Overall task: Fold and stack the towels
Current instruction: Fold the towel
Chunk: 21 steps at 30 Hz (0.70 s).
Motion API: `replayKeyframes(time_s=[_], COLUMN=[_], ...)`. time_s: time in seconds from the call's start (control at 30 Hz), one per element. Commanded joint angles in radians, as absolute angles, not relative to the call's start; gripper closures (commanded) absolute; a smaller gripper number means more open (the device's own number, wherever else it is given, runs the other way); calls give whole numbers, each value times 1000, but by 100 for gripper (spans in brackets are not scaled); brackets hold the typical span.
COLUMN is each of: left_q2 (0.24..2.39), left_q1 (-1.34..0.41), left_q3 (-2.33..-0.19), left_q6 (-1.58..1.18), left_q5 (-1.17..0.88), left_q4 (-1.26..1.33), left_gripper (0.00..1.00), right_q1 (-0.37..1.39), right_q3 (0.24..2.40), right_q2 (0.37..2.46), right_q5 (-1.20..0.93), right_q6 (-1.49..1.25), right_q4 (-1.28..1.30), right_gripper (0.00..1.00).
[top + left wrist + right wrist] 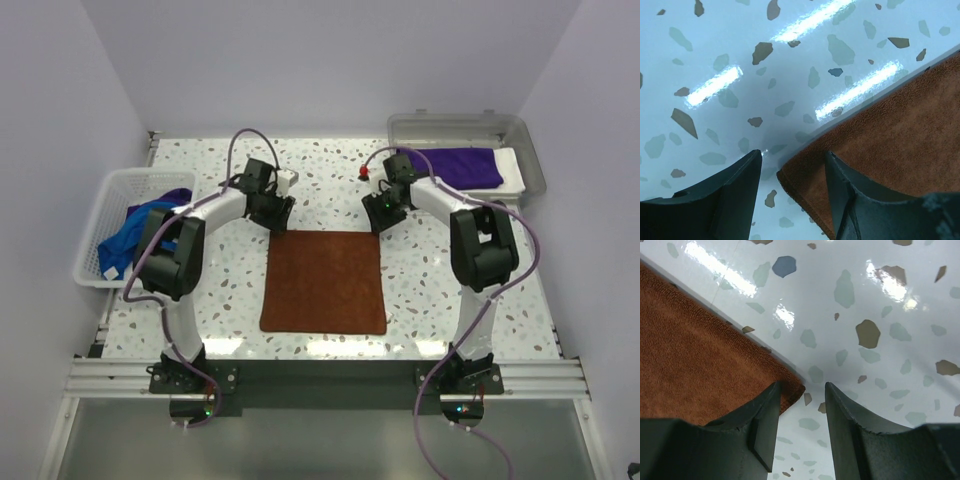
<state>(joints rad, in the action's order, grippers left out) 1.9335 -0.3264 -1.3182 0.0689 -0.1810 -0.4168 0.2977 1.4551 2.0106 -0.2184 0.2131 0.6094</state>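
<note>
Top external view shows the brown towel (323,282) spread flat in the middle of the table (330,165), nearly square, with its far edge running left to right between my 2 pincers. My left pincer (270,212) sits at the far left corner and my right pincer (382,215) at the far right corner, so each arm has its own corner and neither has to cross over. In the left wrist view my left pincer (794,154) stands part open with nothing clamped; the towel's (890,135) corner lies in the gap, 1 finger over cloth, the other over bare table. The right wrist view mirrors this: my right pincer (802,385) is part open and empty, and the towel's (695,370) corner pokes out between the jaws. As I judge it, the coming move turns on that far edge: the rest of the cloth lies toward my bases, so a fold would carry both corners straight back to the near edge. A purple towel (455,165) lies in the tray (450,125) at far right; a blue towel (125,245) lies heaped in the basket (110,185) at left.
</note>
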Motion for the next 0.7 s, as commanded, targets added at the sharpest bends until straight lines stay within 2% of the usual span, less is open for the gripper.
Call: replayKeyframes(time_s=[0.0, 0.23, 0.37, 0.47, 0.57, 0.67], left_q2=[1956, 1993, 2014, 2022, 2020, 2011], left_q1=[-318, -318, -316, -311, -310, -310], left_q3=[-1373, -1388, -1402, -1399, -1397, -1385], left_q6=[155, 186, 202, 210, 219, 229], left_q5=[-253, -328, -321, -321, -327, -316], left_q4=[-437, -462, -489, -495, -517, -548], left_gripper=[43, 44, 48, 50, 51, 52], right_q1=[296, 298, 298, 293, 293, 293], right_q3=[1503, 1531, 1531, 1529, 1525, 1526], right_q2=[2034, 2085, 2114, 2129, 2134, 2134], right_q5=[-296, -357, -345, -333, -331, -322], right_q6=[279, 337, 351, 357, 364, 370], right_q4=[638, 683, 701, 710, 715, 721], right_gripper=[56, 56, 60, 73, 92, 96])
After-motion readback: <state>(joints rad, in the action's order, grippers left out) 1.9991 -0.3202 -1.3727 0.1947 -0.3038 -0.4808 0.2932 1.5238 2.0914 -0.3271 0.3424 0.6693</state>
